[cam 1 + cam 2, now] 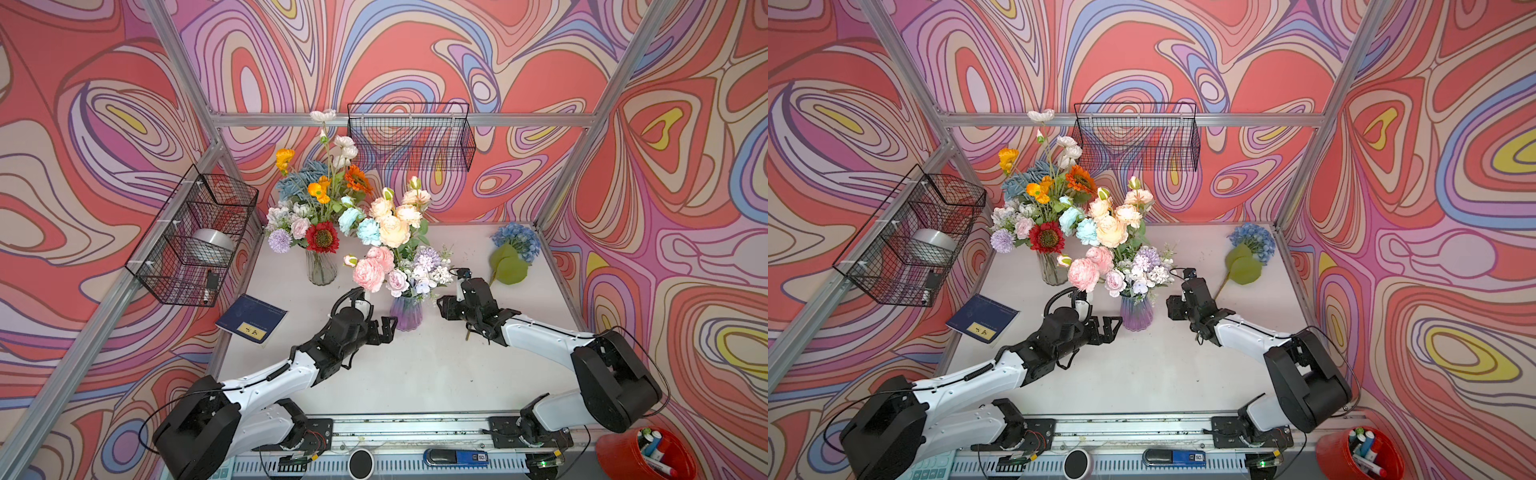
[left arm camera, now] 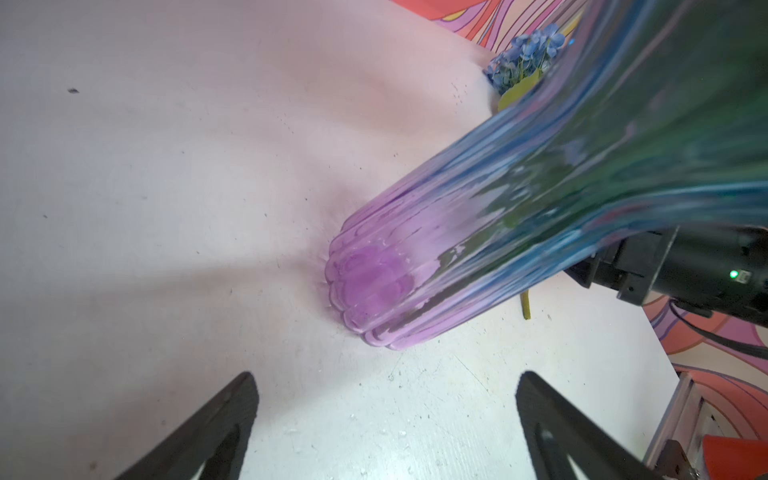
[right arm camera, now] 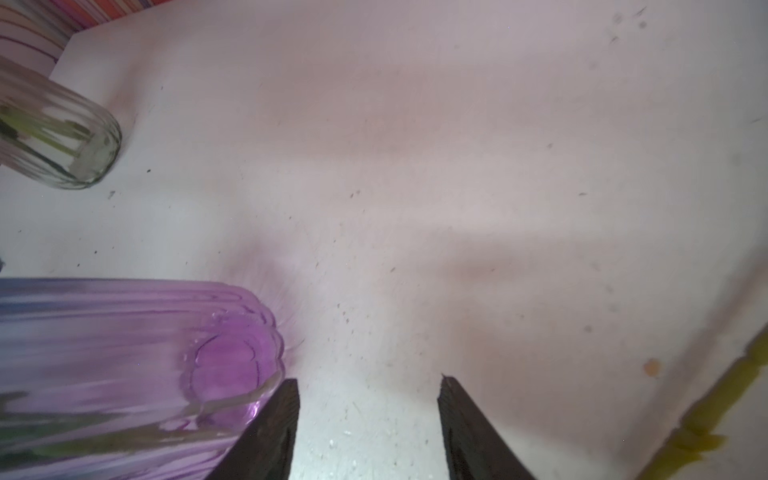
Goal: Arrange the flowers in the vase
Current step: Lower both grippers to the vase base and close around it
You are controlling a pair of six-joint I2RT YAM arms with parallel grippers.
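Only the blue hydrangea [image 1: 516, 241] lies loose, at the far right of the worktop [image 1: 415, 374], well apart from the purple vase [image 1: 406, 312] full of flowers. Beside that vase the right pincer [image 3: 368, 380] stands half open and empty, near the hydrangea's stem [image 3: 706, 415]. The left pincer [image 2: 386, 374] gapes wide on the other side. A careless swing by either could topple the top-heavy vase

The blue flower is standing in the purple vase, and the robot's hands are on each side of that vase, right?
Not quite. The blue flower lies on the table near the right wall, not in the purple vase; both top views show it. The left gripper and right gripper are on each side of that vase.
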